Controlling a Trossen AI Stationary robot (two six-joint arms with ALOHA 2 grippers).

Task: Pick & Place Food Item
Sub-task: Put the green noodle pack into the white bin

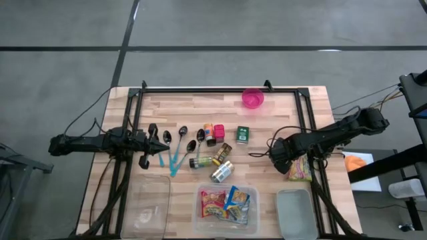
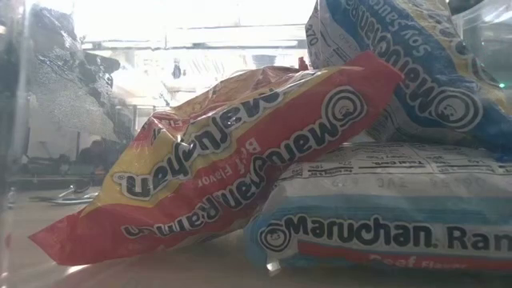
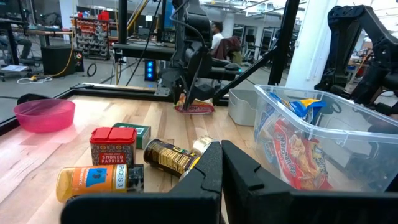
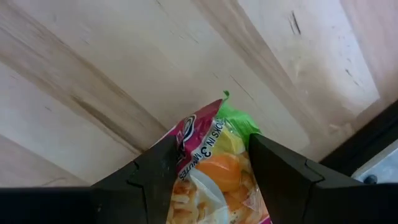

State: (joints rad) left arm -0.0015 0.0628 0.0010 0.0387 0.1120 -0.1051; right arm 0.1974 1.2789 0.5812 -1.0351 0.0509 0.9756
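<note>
The wooden table point(image 1: 200, 107) carried a clear plastic bin point(image 1: 225, 205) near its front edge, with Maruchan ramen packets point(image 2: 224, 172) piled inside. A pink bowl point(image 1: 253, 99) stood at the far edge. At the right side, the right gripper point(image 4: 208, 165) was part open around a pink and green noodle packet point(image 1: 300, 168), which was lying on the wood. The left gripper point(image 3: 221, 163) waited at the left side, fingers pressed together on nothing, beside the black spoons point(image 1: 175, 137). Spice jars point(image 3: 112, 146) lay in the middle.
</note>
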